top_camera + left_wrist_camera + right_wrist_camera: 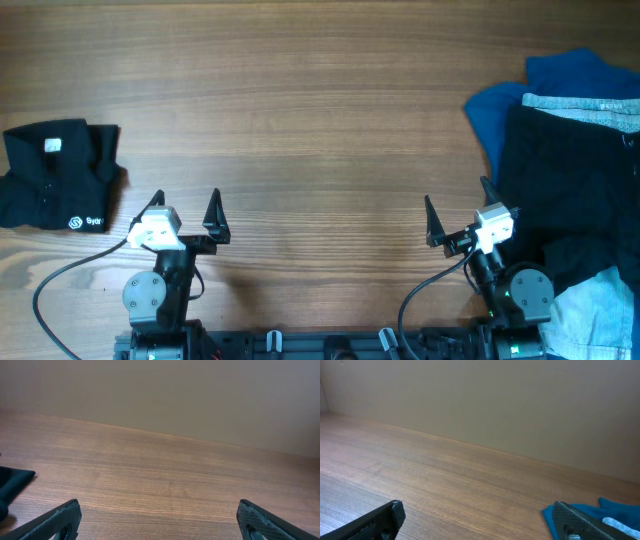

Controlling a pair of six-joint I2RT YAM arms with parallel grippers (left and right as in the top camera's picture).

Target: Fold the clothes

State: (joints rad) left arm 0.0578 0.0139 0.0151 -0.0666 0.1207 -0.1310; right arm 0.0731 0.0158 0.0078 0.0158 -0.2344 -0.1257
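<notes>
The black collared shirt (58,176) lies folded into a compact rectangle at the far left of the table, its white neck label and small round logo with lettering facing up. A corner of it shows at the left edge of the left wrist view (12,482). My left gripper (186,206) is open and empty, to the right of the shirt and apart from it; its fingers frame bare wood in the left wrist view (159,517). My right gripper (457,205) is open and empty near the front right, at the left edge of the pile of clothes.
A pile of clothes lies at the right: a bright blue garment (545,90), a black garment and a pale blue piece (600,310). The blue one shows in the right wrist view (615,510). The wooden table (320,120) spans the view.
</notes>
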